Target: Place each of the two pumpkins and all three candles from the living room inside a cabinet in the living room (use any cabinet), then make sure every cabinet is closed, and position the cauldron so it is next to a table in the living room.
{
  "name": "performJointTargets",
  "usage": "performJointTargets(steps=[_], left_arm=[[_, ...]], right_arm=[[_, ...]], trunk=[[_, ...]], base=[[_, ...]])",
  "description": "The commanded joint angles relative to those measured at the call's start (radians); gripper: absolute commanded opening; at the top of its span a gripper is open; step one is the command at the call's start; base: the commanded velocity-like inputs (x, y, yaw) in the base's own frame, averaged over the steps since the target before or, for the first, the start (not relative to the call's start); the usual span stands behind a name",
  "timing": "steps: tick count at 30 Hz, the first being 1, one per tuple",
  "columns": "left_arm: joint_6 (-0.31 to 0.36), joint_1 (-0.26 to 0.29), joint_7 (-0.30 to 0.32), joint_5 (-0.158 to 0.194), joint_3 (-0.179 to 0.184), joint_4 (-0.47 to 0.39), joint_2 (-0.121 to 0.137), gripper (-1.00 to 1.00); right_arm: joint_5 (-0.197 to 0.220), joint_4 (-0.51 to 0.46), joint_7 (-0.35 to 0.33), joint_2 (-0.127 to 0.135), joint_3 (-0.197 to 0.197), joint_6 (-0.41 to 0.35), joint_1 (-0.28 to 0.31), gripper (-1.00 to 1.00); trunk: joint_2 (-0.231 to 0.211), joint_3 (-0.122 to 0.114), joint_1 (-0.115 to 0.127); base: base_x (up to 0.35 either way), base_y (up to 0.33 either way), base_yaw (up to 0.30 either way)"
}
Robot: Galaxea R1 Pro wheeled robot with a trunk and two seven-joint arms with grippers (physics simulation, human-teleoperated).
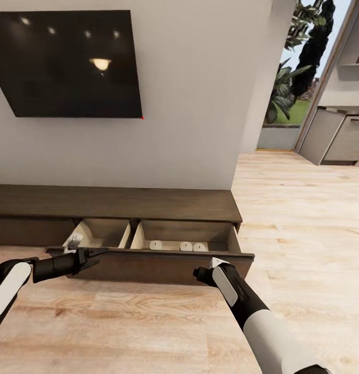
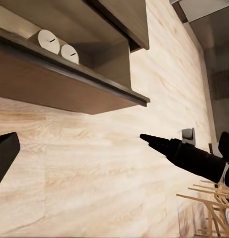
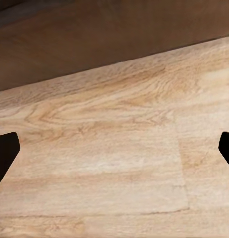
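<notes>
Three candles (image 1: 185, 246) are seen lying in the right compartment of the pulled-out drawer (image 1: 163, 255) of the long dark cabinet (image 1: 117, 203), along its front edge; two show again in the left wrist view. The left compartment looks empty. The left gripper (image 1: 90, 257) is held at the drawer's front lip near its left end, fingers apart, nothing between them. The right gripper (image 1: 200, 274) hangs low in front of the drawer face near its right end, fingers wide apart over bare plank floor (image 1: 304, 208), empty.

The candles are judged light, rigid and prone to rolling; the drawer front is judged stiff, handle-less, best pushed flat on its face to shut it. Nothing is seen blocking the drawer's travel. A wall-mounted TV (image 1: 70, 62) hangs above; grey kitchen units (image 1: 337, 136) stand well apart at right.
</notes>
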State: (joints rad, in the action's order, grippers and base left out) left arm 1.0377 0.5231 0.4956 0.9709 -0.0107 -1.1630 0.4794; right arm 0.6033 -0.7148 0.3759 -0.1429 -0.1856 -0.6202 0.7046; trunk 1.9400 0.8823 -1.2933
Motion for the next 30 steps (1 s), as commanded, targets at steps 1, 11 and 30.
performJointTargets(steps=[1, 11, 30], left_arm=[[0.0, 0.0, -0.013, 0.001, 0.0, 0.002, -0.003, 1.0], [-0.009, 0.0, -0.168, -0.085, 0.001, 0.057, -0.079, 1.0], [-0.275, 0.0, -0.192, -0.31, 0.0, 0.145, -0.187, 1.0]], right_arm=[[0.0, 0.0, 0.0, 0.0, 0.0, 0.0, 0.001, 1.0], [-0.002, 0.007, 0.001, -0.004, -0.001, 0.016, 0.003, 1.0], [-0.017, 0.028, 0.0, -0.003, -0.008, 0.088, 0.003, 1.0]], trunk=[[0.007, 0.003, -0.004], [0.077, 0.034, -0.042], [0.21, 0.094, -0.115]], base=[[0.0, 0.0, 0.0], [-0.02, 0.0, 0.0], [-0.089, 0.0, 0.0]])
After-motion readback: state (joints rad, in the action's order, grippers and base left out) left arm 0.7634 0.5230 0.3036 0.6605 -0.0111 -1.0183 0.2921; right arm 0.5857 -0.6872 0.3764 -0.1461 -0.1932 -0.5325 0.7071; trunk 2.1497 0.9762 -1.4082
